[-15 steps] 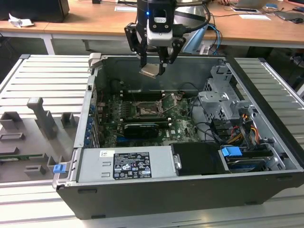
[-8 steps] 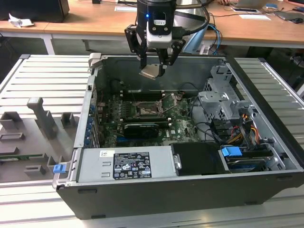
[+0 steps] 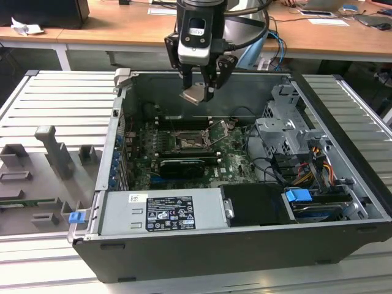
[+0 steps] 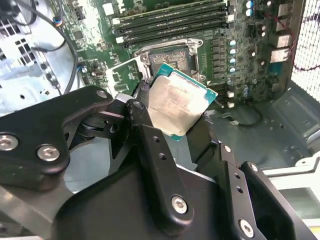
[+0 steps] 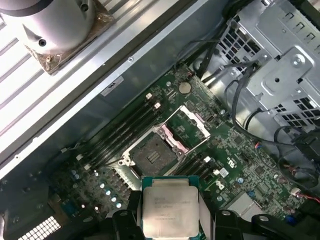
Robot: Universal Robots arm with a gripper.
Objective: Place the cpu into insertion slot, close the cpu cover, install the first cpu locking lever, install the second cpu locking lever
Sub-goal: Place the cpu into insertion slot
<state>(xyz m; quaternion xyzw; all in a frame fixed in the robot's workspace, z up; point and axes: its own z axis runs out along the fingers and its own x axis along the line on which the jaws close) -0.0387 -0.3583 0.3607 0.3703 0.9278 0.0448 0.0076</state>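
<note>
My gripper [image 3: 199, 92] hangs above the open computer case, shut on the cpu [image 3: 194, 95], a flat square chip with a pale metal face, held tilted. In both wrist views the cpu [image 4: 179, 107] [image 5: 169, 207] sits between the black fingers [image 4: 139, 117], well above the motherboard. The insertion slot [image 3: 187, 141] [image 4: 172, 57] [image 5: 150, 150] lies open below, dark and square with a metal rim. The cpu cover [image 3: 217, 130] [image 5: 189, 121] [image 4: 125, 75] is swung up and back on its hinge beside the slot.
Black memory slots [image 5: 125, 132] run alongside the socket. A long black card [image 3: 180, 166] lies nearer the power supply [image 3: 162, 211]. A grey drive cage with cables [image 3: 288, 131] fills the exterior view's right. A grey fixture tray [image 3: 49, 165] sits outside the case.
</note>
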